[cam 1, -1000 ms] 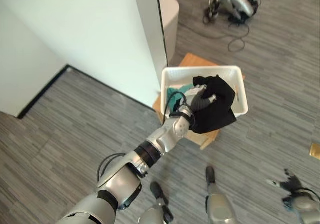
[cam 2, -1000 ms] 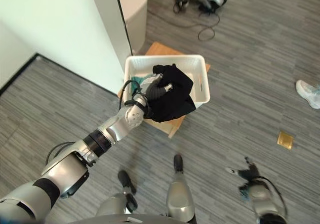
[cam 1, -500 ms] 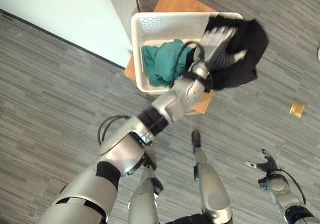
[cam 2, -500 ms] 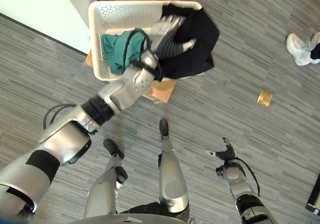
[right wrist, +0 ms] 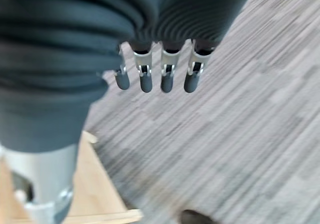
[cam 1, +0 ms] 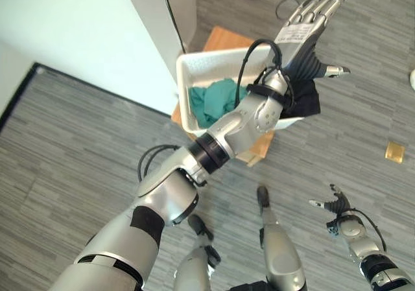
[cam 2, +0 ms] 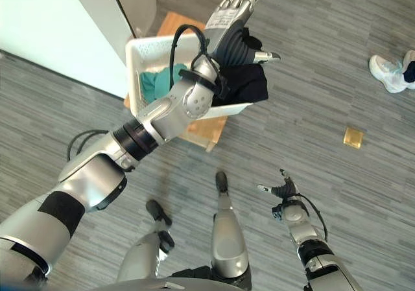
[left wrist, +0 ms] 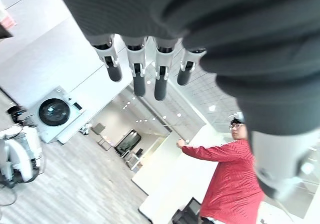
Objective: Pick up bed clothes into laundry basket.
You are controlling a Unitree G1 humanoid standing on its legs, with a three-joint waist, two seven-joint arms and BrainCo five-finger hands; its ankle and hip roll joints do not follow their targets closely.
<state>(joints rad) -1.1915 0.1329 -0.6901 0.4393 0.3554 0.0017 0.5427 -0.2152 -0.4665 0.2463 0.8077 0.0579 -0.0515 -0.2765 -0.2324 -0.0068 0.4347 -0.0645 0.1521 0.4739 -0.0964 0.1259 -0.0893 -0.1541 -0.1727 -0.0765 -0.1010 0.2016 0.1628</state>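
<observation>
A white laundry basket (cam 1: 183, 90) stands on a low wooden stand (cam 1: 258, 151) beside a white wall. Inside it lie a teal cloth (cam 1: 217, 101) on the left and a black cloth (cam 1: 306, 100) on the right, the black one hanging a little over the right rim. My left hand (cam 1: 305, 41) is raised above the basket, open, holding nothing; its straight fingers (left wrist: 139, 69) point out into the room. My right hand (cam 2: 285, 190) hangs low at my right side, open with spread fingers (right wrist: 167, 69) over the grey floor.
A white wall panel (cam 1: 97, 38) rises left of the basket, with a pale round bin (cam 1: 185, 6) behind it. A small yellow square (cam 1: 394, 150) lies on the floor at right. A person's shoe (cam 2: 389, 70) is nearby; a person in a red shirt (left wrist: 230, 184) stands across the room.
My left hand has let go of the black cloth and risen above the basket; the cloth now lies in the basket. The head camera has shifted.
</observation>
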